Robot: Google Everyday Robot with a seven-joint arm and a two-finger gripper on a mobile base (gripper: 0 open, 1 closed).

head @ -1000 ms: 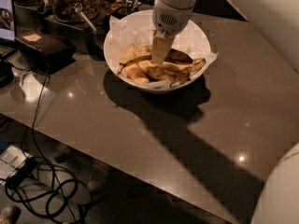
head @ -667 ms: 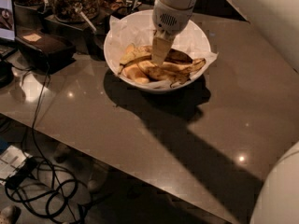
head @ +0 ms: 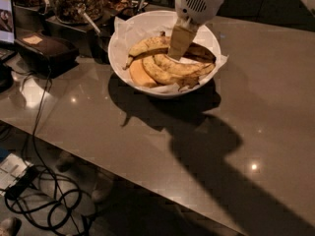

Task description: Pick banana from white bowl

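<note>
The white bowl (head: 118, 58), lined with crinkled white paper, stands at the back of the dark table and holds several bananas. The mostly yellow banana (head: 147, 46) curves along the bowl's upper left, its thin stem pointing down-left. A browner spotted banana (head: 172, 72) lies across the front, and a dark one (head: 202, 53) lies at the right. My gripper (head: 176, 50) reaches down from the white wrist (head: 197, 1) into the middle of the bowl. Its tip is right beside the yellow banana's right end, among the fruit.
A black box (head: 44, 50) and jars of snacks (head: 74, 1) stand left and behind the bowl. A screen (head: 6, 18) is at the far left. Cables (head: 44, 200) lie on the floor below the table's front edge. The arm's shadow falls across the table at right.
The gripper has risen a little and moved slightly to the right. The wrist has shifted slightly up and right, and the white arm part at lower right is out of view.
</note>
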